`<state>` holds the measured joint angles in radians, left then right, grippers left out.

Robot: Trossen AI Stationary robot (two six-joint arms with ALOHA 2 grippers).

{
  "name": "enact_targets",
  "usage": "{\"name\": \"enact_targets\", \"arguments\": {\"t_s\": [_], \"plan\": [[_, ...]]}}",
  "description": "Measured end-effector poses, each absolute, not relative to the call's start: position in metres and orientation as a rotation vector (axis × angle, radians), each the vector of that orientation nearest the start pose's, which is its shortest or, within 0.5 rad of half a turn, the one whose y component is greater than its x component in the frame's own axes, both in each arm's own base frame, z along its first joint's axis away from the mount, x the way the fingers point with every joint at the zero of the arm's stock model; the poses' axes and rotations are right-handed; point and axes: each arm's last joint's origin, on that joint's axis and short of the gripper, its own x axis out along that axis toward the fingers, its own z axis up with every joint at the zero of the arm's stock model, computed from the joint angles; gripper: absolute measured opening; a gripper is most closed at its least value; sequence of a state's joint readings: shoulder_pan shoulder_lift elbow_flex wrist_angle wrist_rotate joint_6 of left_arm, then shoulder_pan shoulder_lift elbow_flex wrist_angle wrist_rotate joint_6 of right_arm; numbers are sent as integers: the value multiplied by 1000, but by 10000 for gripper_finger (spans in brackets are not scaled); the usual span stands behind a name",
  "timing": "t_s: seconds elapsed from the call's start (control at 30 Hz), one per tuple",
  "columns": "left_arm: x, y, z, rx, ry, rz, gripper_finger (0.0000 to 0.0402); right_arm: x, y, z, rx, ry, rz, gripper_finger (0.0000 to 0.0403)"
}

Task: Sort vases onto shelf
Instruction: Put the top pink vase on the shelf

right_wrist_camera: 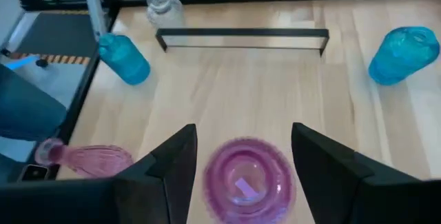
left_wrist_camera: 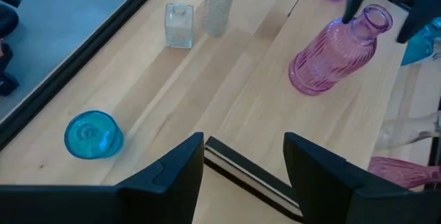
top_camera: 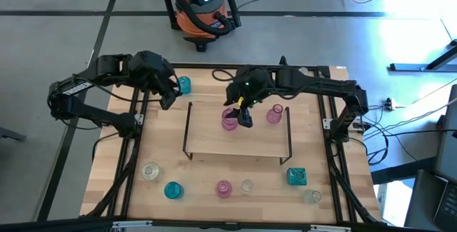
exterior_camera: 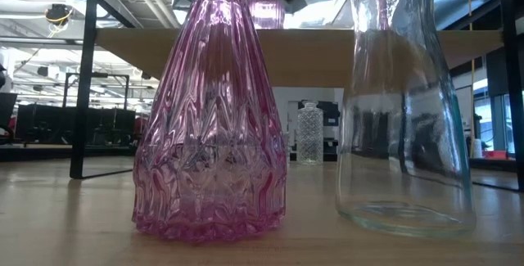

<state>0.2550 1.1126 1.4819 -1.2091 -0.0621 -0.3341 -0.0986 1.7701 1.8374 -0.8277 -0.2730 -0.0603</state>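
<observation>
The shelf (top_camera: pixel 239 146), a light-wood board on a dark wire frame, stands mid-table. A ribbed pink vase (top_camera: pixel 229 120) stands on its far left part, with my right gripper (right_wrist_camera: pixel 244 148) open around it from above. A second pink vase (top_camera: pixel 275 113) stands on the shelf to its right. A teal vase (top_camera: pixel 184 85) stands on the table at the far left. My left gripper (left_wrist_camera: pixel 244 162) hovers open beside that teal vase (left_wrist_camera: pixel 93 134), above the shelf's left end, with nothing between its fingers. My right gripper is open around the ribbed pink vase's mouth (left_wrist_camera: pixel 372 27), one finger (left_wrist_camera: pixel 355 0) on each side. The fingers slant down from the table's right. The vase stands upright with its base (left_wrist_camera: pixel 310 79) on the shelf board.
Along the near edge stand several vases: clear (top_camera: pixel 150 171), teal (top_camera: pixel 173 190), pink (top_camera: pixel 223 188), clear (top_camera: pixel 247 186), square teal (top_camera: pixel 296 176), clear (top_camera: pixel 311 196). Two clear bottles (left_wrist_camera: pixel 179 24), (left_wrist_camera: pixel 219 3) stand near the far edge. Black rails (top_camera: pixel 136 153) border the tabletop.
</observation>
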Motion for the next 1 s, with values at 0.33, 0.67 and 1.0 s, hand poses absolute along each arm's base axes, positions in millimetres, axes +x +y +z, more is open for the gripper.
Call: {"name": "enact_targets", "arguments": {"t_s": [0.33,0.67,1.0], "plan": [[168,46,413,-342,794,415,192,386,-32,358,86,819,145,183],[168,47,413,-302,797,433,192,386,-31,362,138,807,166,86],[169,49,415,-263,763,511,192,360,-23,395,178,857,147,86]]}}
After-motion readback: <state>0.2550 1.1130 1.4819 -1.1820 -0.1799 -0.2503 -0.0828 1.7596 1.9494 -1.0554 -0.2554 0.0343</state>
